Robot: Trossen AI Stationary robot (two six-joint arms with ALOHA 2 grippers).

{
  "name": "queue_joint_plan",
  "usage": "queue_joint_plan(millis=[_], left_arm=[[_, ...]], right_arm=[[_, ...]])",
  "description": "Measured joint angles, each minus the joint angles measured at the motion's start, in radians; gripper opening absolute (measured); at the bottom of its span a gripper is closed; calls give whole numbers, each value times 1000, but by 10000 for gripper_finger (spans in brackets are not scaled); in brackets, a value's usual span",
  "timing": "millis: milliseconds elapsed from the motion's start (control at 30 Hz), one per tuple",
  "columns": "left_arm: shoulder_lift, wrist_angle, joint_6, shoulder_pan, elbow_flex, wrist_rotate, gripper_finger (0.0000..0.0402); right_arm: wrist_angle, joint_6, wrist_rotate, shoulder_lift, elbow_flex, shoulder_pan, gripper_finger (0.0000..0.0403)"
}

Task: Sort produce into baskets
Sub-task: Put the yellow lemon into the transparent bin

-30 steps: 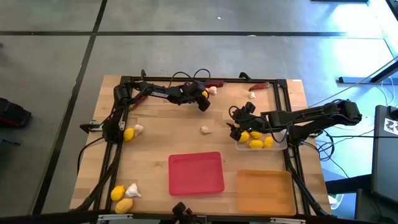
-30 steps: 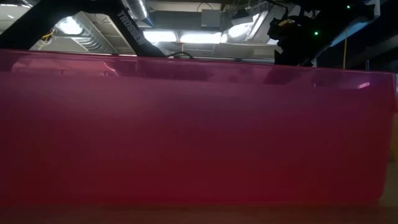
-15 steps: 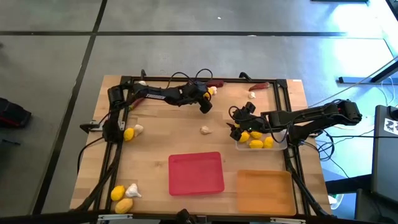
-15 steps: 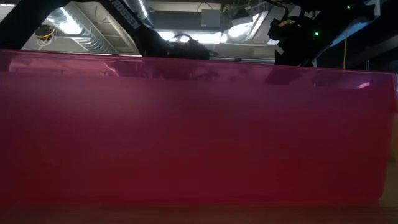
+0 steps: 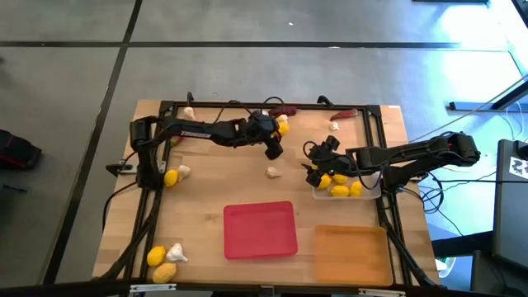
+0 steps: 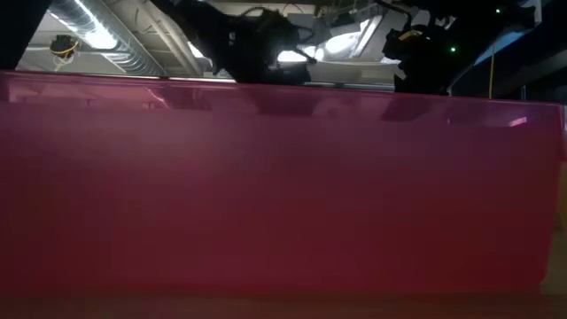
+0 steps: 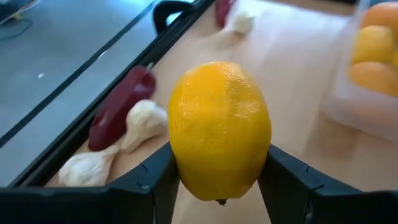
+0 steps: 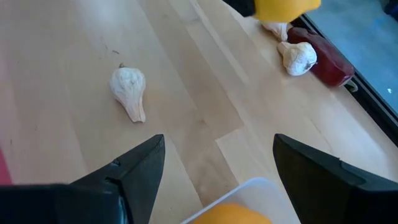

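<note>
My left gripper [image 5: 280,132] is shut on a yellow lemon [image 7: 219,127] above the table's far middle. Below it lie a dark red chili [image 7: 119,107] and two garlic bulbs [image 7: 143,124]. My right gripper [image 5: 315,172] stands open over the left end of the clear basket [image 5: 369,195], which holds several lemons [image 5: 339,190]. One garlic bulb [image 8: 129,88] lies on the wood ahead of its fingers. The red basket [image 5: 260,230] and the orange basket [image 5: 351,253] stand at the near edge. My left gripper pinches the lemon between its two fingers, one on each side of its belly [image 7: 183,165]. The fingers [image 7: 287,180] come from the table's left, slanting down. The lemon is lifted clear of the table.
More lemons [image 5: 171,177] and garlic [image 5: 176,252] lie at the table's left side and near left corner. A chili [image 5: 345,113] and a garlic bulb [image 5: 334,126] lie at the far right. The red basket's wall [image 6: 283,186] fills the low view.
My left gripper has risen and gone toward the table's right edge, still shut on the lemon, which is now clear of the table. My right gripper has kept still.
</note>
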Motion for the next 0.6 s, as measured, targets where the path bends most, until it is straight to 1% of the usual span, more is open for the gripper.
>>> queue_joint_plan(millis=[367, 467, 600], left_arm=[[-88, -48, 80, -108, -1, 0, 180], [-96, -54, 108, -135, -1, -2, 180], [-113, -69, 118, -169, -1, -31, 180]], right_arm=[[-29, 6, 0, 0, 0, 0, 294], [-29, 7, 0, 0, 0, 0, 294], [-33, 7, -1, 0, 0, 0, 294]])
